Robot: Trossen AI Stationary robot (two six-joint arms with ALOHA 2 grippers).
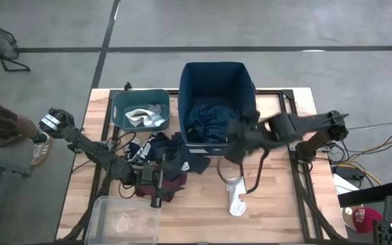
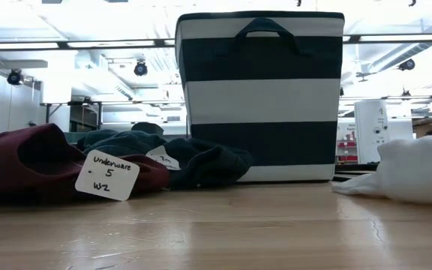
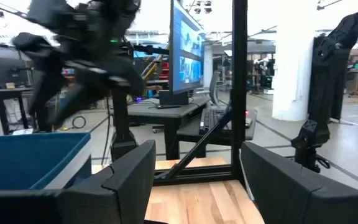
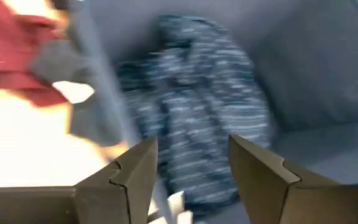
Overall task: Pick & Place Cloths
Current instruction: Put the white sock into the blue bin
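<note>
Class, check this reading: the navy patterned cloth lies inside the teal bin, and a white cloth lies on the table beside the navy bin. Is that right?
Not quite. In the high view the navy patterned cloth lies inside the navy bin, not the teal bin. The white cloth does lie on the table.

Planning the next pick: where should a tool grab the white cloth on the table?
Probably from straight above, on the upper end of the white cloth: it lies flat and elongated on bare table, apart from the other garments, so nothing blocks a pinch across its narrow width.
</note>
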